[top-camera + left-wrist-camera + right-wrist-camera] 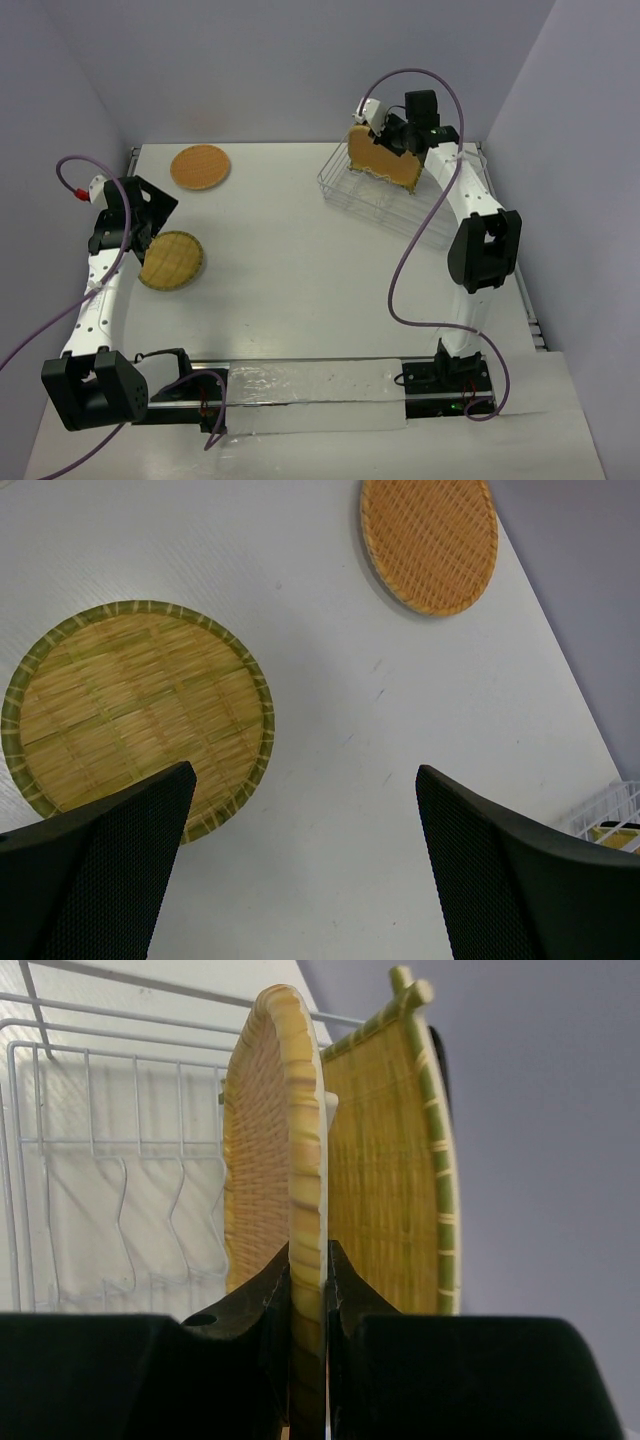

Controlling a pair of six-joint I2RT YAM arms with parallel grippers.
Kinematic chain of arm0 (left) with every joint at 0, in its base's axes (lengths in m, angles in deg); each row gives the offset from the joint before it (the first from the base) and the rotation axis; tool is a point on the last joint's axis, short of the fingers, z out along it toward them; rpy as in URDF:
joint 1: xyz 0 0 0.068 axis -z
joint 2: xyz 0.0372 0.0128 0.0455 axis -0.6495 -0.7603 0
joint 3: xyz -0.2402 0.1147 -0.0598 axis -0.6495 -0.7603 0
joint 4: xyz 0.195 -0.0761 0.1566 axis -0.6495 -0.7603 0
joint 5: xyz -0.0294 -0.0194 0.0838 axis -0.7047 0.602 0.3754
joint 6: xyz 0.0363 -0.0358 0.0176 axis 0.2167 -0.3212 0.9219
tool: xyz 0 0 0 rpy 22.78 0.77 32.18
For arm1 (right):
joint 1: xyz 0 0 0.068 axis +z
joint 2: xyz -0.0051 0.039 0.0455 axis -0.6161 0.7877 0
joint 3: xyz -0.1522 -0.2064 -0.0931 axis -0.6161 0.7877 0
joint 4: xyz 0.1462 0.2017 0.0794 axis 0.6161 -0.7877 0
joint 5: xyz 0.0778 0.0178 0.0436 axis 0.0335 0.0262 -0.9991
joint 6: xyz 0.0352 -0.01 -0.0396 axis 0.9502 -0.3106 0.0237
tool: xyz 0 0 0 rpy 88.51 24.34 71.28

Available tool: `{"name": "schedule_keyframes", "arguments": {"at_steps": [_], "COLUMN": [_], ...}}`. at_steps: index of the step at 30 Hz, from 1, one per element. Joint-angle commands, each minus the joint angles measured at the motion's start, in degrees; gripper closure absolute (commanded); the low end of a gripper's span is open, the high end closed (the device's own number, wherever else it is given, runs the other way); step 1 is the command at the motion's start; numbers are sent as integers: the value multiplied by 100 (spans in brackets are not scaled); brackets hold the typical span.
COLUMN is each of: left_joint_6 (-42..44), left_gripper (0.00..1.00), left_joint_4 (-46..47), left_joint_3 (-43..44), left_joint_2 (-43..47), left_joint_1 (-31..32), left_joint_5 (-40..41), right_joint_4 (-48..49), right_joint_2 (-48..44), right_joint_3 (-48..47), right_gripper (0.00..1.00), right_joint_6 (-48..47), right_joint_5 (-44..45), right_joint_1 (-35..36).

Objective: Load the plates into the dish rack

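Rack (120, 1142) holds yellow plate (385, 1180) beside clamped orange plate (305, 1140).

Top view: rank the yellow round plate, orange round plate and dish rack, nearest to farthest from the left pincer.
1. Yellow round plate, right beside the left pincer.
2. Orange round plate, at the far edge, left side.
3. Dish rack, far across on the right.

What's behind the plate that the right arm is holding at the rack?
A yellow woven square plate stands upright just behind the held orange plate, at the dish rack. A dark sliver shows beyond it, mostly covered; I cannot identify it.
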Motion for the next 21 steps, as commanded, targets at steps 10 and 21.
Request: {"name": "schedule_keyframes", "arguments": {"at_steps": [10,21], "left_joint_6": [-580,-1316], "left_gripper": [1,1], "left_joint_4": [-995,-1559], "left_joint_3": [321,-238], "left_joint_2": [-27,439], "left_joint_1": [-165,-848], "left_joint_5": [554,475], "right_joint_4": [863,1064], "right_joint_2": [326,-90], "right_joint_3": [88,43], "right_gripper": [75,23], "right_joint_6": [480,753], "right_joint_5": [78,156], "right_joint_1": [1,-22]}}
